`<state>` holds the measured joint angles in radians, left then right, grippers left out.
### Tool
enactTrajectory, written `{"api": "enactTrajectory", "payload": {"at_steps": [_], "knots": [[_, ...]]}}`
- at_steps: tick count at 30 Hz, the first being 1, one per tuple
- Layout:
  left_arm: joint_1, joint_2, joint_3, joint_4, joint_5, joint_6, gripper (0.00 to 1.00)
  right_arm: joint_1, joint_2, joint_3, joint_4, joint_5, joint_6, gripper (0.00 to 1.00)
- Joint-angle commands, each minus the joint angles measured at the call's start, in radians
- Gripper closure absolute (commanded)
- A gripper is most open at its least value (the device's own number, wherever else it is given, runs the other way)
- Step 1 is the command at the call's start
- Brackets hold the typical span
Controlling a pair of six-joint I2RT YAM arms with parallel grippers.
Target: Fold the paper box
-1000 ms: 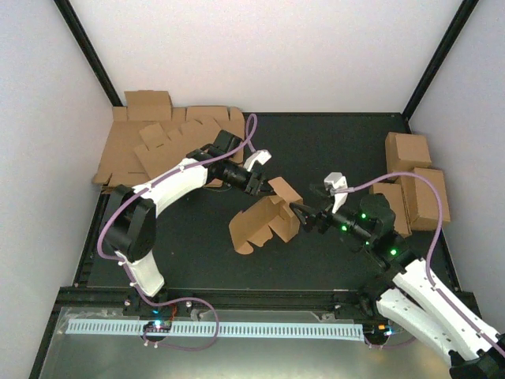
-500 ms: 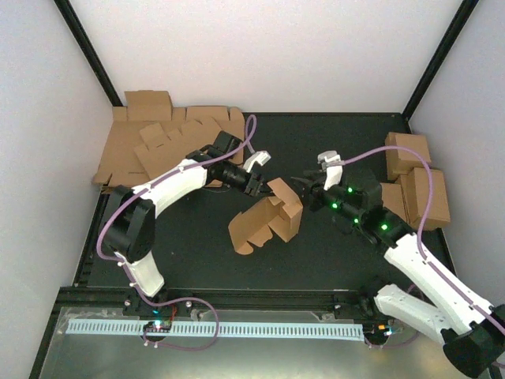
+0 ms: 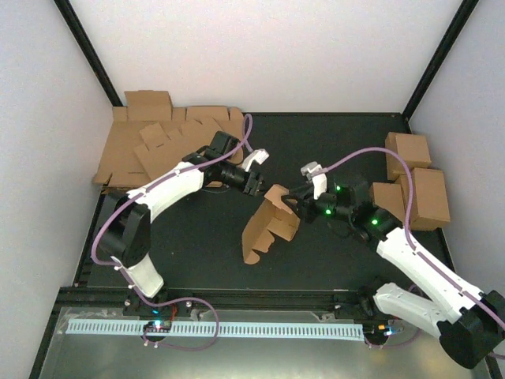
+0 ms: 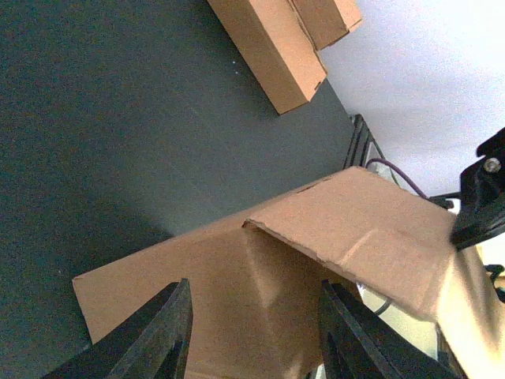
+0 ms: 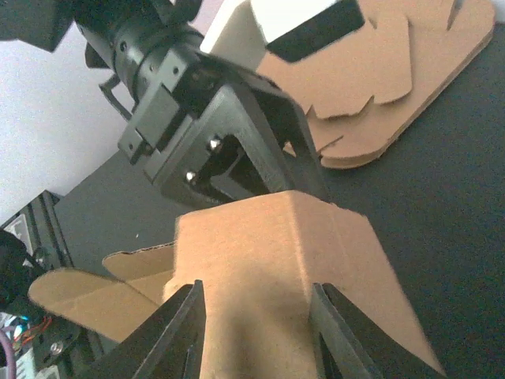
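The paper box (image 3: 268, 225) is a half-folded brown cardboard piece, held tilted up off the black mat mid-table. My left gripper (image 3: 259, 187) grips its upper far end; in the left wrist view the fingers (image 4: 158, 332) press on either side of the box's (image 4: 331, 229) creased wall, gripper (image 4: 255, 284) shut on it. My right gripper (image 3: 293, 204) meets the same end from the right. In the right wrist view its jaws stand part open at a folded panel of the box (image 5: 260, 237), with the left gripper's black body (image 5: 213, 134) just beyond.
A heap of flat cardboard blanks (image 3: 166, 146) lies at the back left, also in the right wrist view (image 5: 379, 87). Folded brown boxes (image 3: 414, 181) stand along the right edge, seen too from the left wrist (image 4: 268, 47). White walls enclose the mat.
The right arm swung left to the box and its jaws closed partway around the folded panel. The box tipped more upright and shifted slightly right. The left gripper kept its hold.
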<state>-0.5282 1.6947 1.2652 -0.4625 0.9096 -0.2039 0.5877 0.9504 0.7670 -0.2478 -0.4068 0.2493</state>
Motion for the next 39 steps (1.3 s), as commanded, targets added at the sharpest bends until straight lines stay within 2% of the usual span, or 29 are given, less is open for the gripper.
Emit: {"api": "enactTrajectory", "payload": {"at_steps": [1, 11, 12, 14, 15, 21, 26, 32, 37, 39], "knots": [[-0.009, -0.03, -0.012, 0.031, 0.019, -0.013, 0.54, -0.003, 0.019, -0.027, -0.03, -0.061, -0.032, 0.62], [-0.009, -0.031, -0.018, 0.037, 0.015, -0.019, 0.54, -0.003, 0.032, -0.023, -0.055, -0.073, -0.076, 0.65], [-0.009, -0.03, -0.018, 0.037, 0.015, -0.018, 0.54, -0.003, 0.021, -0.02, -0.058, -0.059, -0.081, 0.63], [-0.008, -0.028, -0.018, 0.034, 0.015, -0.017, 0.54, -0.003, -0.01, -0.016, -0.059, -0.018, -0.088, 0.46], [-0.009, -0.027, -0.019, 0.033, 0.015, -0.016, 0.55, -0.002, -0.025, -0.014, -0.058, 0.004, -0.091, 0.42], [-0.01, -0.027, -0.023, 0.03, 0.016, -0.01, 0.56, -0.003, -0.072, 0.029, -0.074, 0.167, -0.093, 0.42], [-0.01, -0.029, -0.025, 0.029, 0.017, -0.008, 0.57, -0.003, -0.018, 0.098, -0.102, 0.214, -0.096, 0.42], [-0.009, -0.033, -0.027, 0.027, 0.019, -0.005, 0.57, -0.003, 0.131, 0.201, -0.203, 0.084, -0.138, 0.35], [-0.01, -0.033, -0.026, 0.029, 0.023, -0.004, 0.57, -0.003, 0.164, 0.197, -0.225, -0.028, -0.176, 0.2], [-0.009, -0.031, -0.025, 0.029, 0.024, -0.002, 0.57, -0.003, 0.172, 0.196, -0.234, -0.026, -0.179, 0.21]]}}
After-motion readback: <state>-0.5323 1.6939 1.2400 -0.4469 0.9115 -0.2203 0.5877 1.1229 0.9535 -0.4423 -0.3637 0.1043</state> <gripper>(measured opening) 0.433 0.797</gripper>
